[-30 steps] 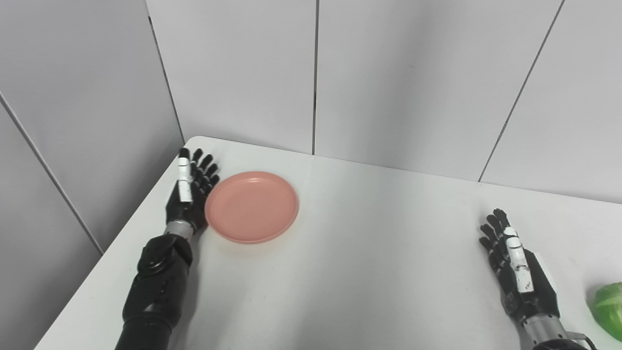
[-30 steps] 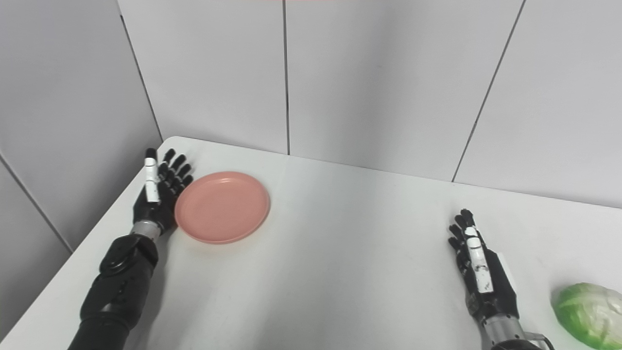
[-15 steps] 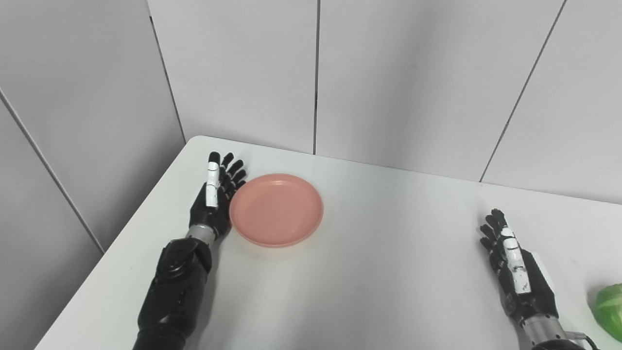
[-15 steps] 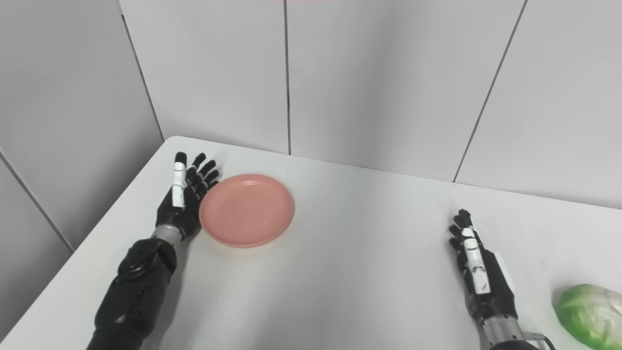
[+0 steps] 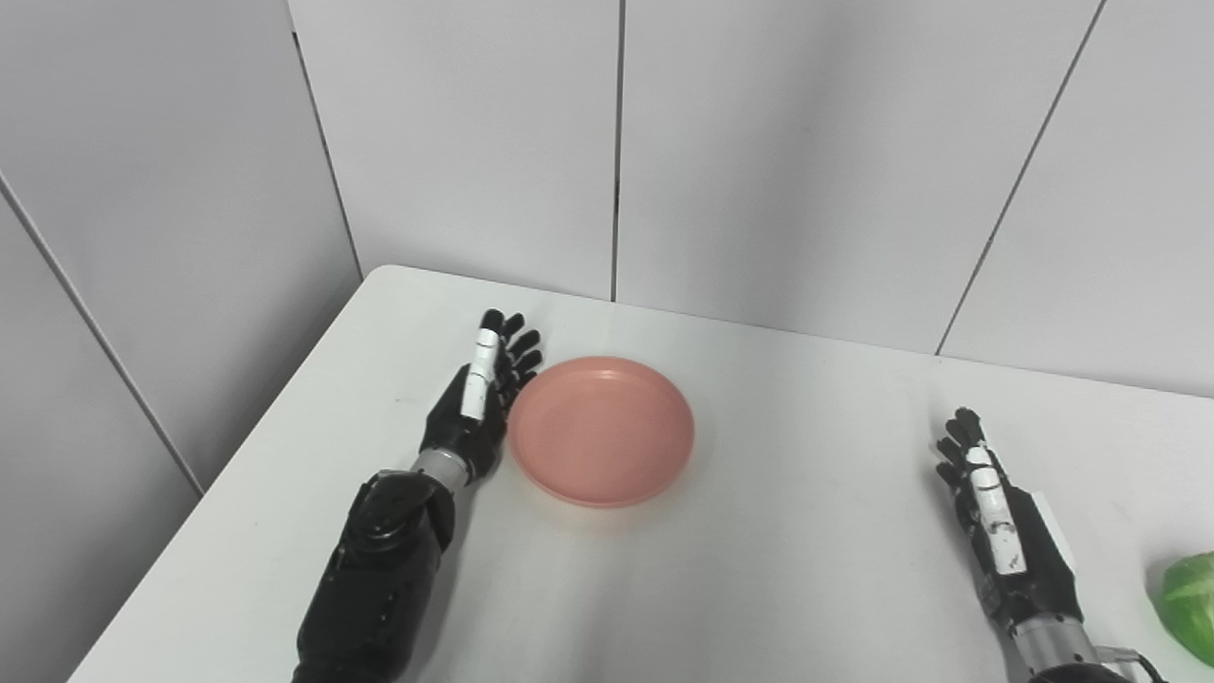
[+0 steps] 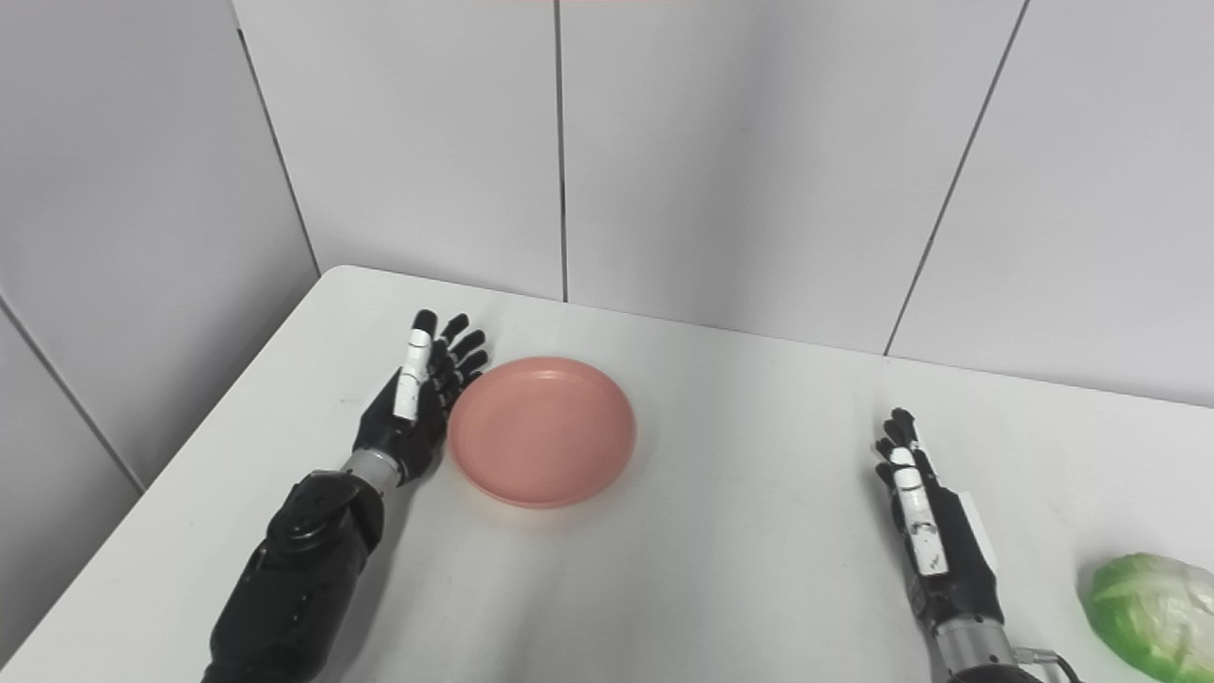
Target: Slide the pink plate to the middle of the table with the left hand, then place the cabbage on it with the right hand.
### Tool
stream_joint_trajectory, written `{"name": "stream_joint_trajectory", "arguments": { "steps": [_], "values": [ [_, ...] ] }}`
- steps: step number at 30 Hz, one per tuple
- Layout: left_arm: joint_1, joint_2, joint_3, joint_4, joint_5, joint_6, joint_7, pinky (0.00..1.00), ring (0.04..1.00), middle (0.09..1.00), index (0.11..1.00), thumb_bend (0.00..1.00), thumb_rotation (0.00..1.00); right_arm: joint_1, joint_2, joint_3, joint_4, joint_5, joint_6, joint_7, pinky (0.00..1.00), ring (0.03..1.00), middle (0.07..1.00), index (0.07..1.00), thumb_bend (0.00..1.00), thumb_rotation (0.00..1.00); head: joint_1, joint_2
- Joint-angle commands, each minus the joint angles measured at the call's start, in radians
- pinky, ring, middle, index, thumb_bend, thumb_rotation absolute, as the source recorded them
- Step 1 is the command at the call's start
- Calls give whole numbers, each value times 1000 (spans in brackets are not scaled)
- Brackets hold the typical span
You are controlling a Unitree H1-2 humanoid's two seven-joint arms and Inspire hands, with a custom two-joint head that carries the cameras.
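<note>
The pink plate lies flat on the white table, left of the middle. My left hand stands open and edge-on, its palm pressed against the plate's left rim. Near the table's right front, my right hand rests open with fingers straight, holding nothing. The green cabbage sits at the front right corner, a short way right of the right hand and apart from it. In the left eye view the picture's edge cuts off part of the cabbage.
Grey wall panels close off the table at the back and on the left. The table's left edge runs diagonally just beyond my left arm.
My left hand has moved to the right and slightly nearer, pushing the pink plate along with it toward the table's middle. The right hand and the cabbage have stayed put.
</note>
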Motion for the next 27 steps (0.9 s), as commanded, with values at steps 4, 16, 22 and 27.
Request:
{"name": "stream_joint_trajectory", "arguments": {
  "steps": [4, 16, 22, 27],
  "values": [
    [13, -42, -63, -67, 31, 55, -28, 1000, 1000, 997, 998, 830, 1000, -6, 6, 3, 9, 1, -16, -2, 1000, 1000, 1000, 1000, 305, 1000, -21, 3],
    [38, -128, -128, -31, 131, -30, 4, 1000, 990, 989, 989, 765, 1000, -2, 14, 9, 8, -23, -17, -22, 1000, 1000, 1000, 1000, 351, 1000, -53, 13],
    [43, -163, -140, -7, 137, -39, 3, 1000, 995, 995, 1000, 759, 1000, -2, 17, 14, 3, -32, -1, -29, 1000, 1000, 1000, 1000, 362, 1000, -85, 19],
    [49, -175, -160, 30, 139, -73, -13, 1000, 992, 1000, 1000, 779, 1000, 0, 19, 21, 2, -47, -5, -36, 1000, 1000, 1000, 1000, 358, 1000, -101, 22]
  ]
}}
